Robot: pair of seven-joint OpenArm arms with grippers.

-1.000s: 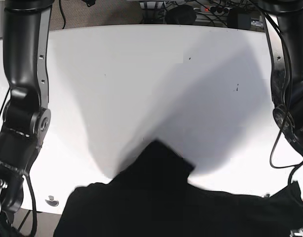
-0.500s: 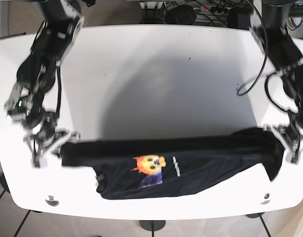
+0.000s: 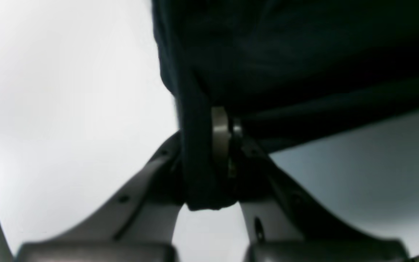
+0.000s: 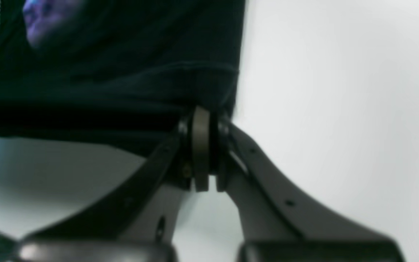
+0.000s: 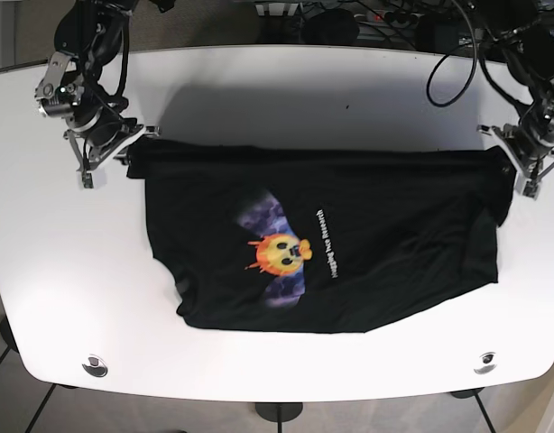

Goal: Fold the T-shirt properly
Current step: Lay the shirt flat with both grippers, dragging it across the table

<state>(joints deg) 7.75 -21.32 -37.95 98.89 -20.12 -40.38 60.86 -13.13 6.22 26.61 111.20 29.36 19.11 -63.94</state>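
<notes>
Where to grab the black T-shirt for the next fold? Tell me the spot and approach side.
Probably the two top corners of the black T-shirt, each from its own outer side: the left gripper and right gripper already pinch them, and that edge lies taut.

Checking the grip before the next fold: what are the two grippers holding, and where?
Both hold the T-shirt: right gripper and left gripper each clamp a far-edge corner.

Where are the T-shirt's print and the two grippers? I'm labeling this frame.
T-shirt print (image 5: 282,253): base view, on the orange face graphic.
Left gripper (image 5: 514,164): base view, between its fingertips, clamped on the shirt's edge.
Right gripper (image 5: 133,150): base view, between its fingertips, clamped on the shirt's corner.
</notes>
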